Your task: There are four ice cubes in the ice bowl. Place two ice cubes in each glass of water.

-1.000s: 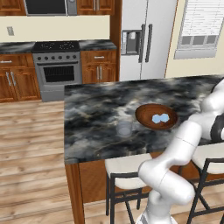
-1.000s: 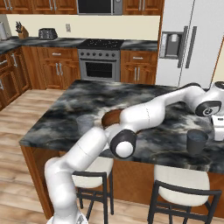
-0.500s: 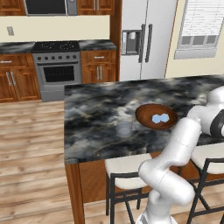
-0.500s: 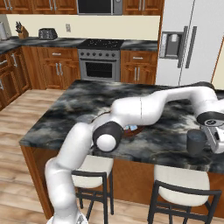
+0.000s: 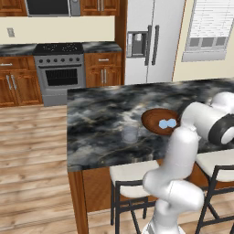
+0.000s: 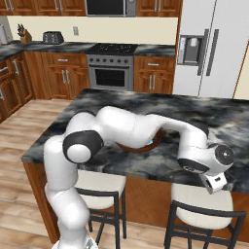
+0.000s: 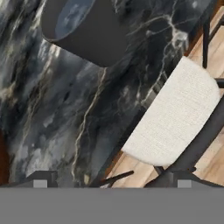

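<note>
- My gripper point(image 7: 111, 181) is low, over the near edge of the counter point(image 7: 52, 109). Its two tips sit far apart with nothing between them, so it is let go and holds nothing.
- Right under my hand, just past the counter edge, is a stool point(image 7: 175, 118) with a white seat and dark legs.
- The counter top is dark stone with pale lines running through it.
- A glass point(image 7: 83, 28) stands on the counter a little way ahead of my gripper. From my hand it looks dark, with a bluish top.
- My white arm bends across the counter in front of the bowl point(image 5: 151, 116), so from the right side I see just part of the bowl's rim.
- The bowl is round and brown and stands on the counter. The ice cubes point(image 5: 167, 123) lie inside it, pale blue and close together. I cannot count them.
- Another glass point(image 5: 130, 132) stands on the counter near the bowl, on its left, not touching it. I cannot tell if any ice is in it.
- Far back, across the wood floor, are the stove point(image 5: 59, 68) and the fridge point(image 5: 151, 41).
</note>
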